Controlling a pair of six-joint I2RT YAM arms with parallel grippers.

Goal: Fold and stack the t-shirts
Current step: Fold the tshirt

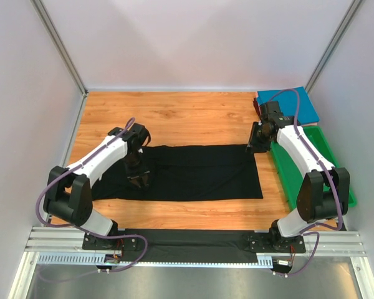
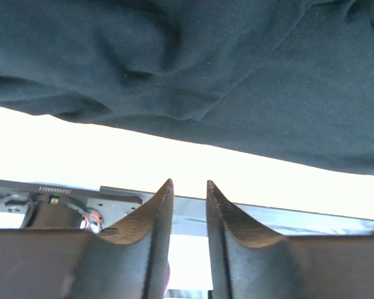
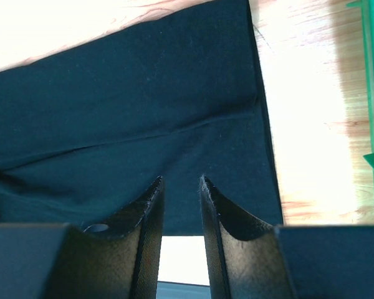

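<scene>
The black t-shirt [image 1: 199, 171] lies flat on the tabletop [image 1: 174, 118], its long axis stretching from your left tool [image 2: 188, 184] across to your right tool [image 3: 181, 179]. One end sits just under each tool, and both tools stand slightly apart, gripping nothing.

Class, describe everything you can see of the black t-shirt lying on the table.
The black t-shirt is soft, matte cloth, laid flat as a long band across the wooden table, left to right. Its right end is straight-edged and smooth apart from a faint crease; its left end is rumpled. The left gripper is over the left part and the right gripper is at the far right corner, both slightly open. Neither touches the cloth.
</scene>
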